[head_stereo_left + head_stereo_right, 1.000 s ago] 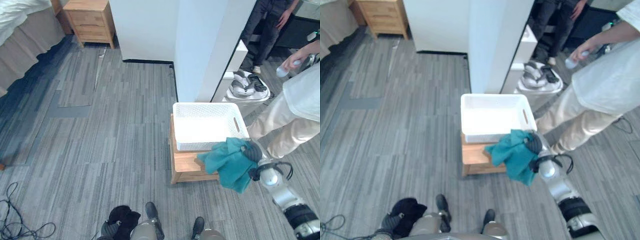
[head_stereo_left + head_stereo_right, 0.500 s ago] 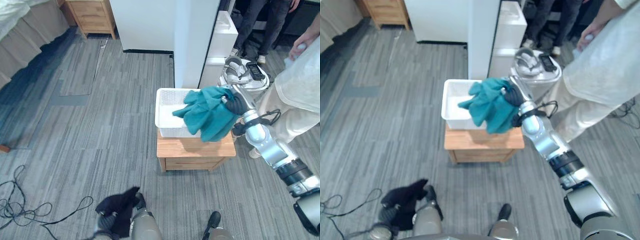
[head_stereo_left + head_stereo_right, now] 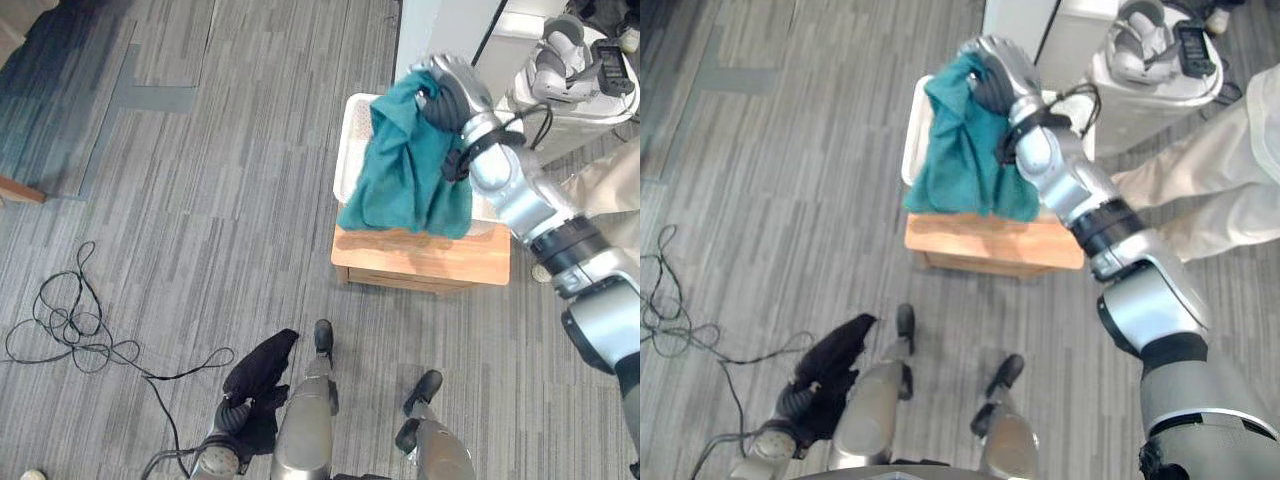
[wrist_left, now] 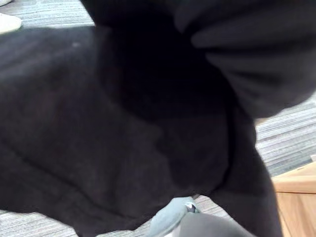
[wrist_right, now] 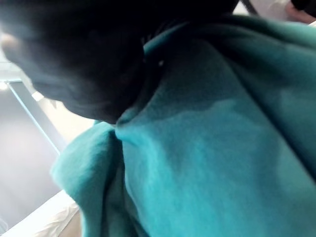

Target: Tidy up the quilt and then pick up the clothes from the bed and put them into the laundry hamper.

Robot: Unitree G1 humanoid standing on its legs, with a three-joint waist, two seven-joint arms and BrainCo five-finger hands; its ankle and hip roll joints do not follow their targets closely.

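Note:
My right hand [image 3: 455, 88] is shut on a teal garment [image 3: 405, 170] and holds it up by its top. The cloth hangs down over the white laundry hamper [image 3: 349, 135] and hides most of it. The hamper stands on a low wooden stool [image 3: 425, 258]. The right wrist view shows teal cloth [image 5: 207, 148] close against the dark hand cover. Low at my left side, my left hand [image 3: 226, 443] is shut on a black garment [image 3: 260, 372], which also spreads across the left wrist view [image 4: 98, 128].
A person in beige trousers [image 3: 612, 180] stands close to the right of the stool. Behind it is a round white stand [image 3: 572, 72] carrying a headset and a handheld device. A white pillar [image 3: 432, 20] rises just beyond the hamper. Grey plank floor lies open to the left.
My right hand has lifted the teal garment from beside the stool's front up over the hamper. The camera has tilted down and closer; the left hand keeps the black garment.

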